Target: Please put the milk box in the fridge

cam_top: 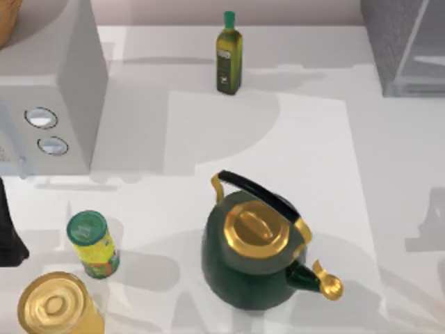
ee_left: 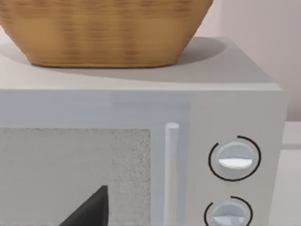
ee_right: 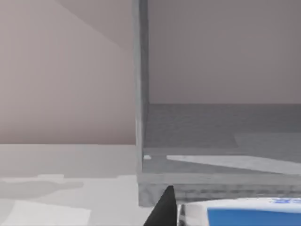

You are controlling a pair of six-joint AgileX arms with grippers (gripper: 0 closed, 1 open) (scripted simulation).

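Note:
The milk box [ee_right: 240, 214], blue and white, shows its top edge close up in the right wrist view. My right gripper [ee_right: 221, 221] is shut on it, with one dark finger [ee_right: 162, 209] against the carton's side. Just beyond stands the fridge [ee_right: 141, 141], open, with its pale frame and grey lit floor facing the carton. From above, the fridge [cam_top: 407, 49] is at the table's far right corner. My left arm [cam_top: 10, 236] is parked at the left edge, one dark finger [ee_left: 89, 212] in front of the microwave.
A pale grey microwave [cam_top: 52, 90] with two dials stands far left, a woven basket [ee_left: 103, 33] on top. An olive oil bottle [cam_top: 228, 56] stands at the back centre. A dark green kettle [cam_top: 254, 254] sits mid-table; a green can [cam_top: 92, 243] and a gold-lidded jar [cam_top: 55, 306] sit front left.

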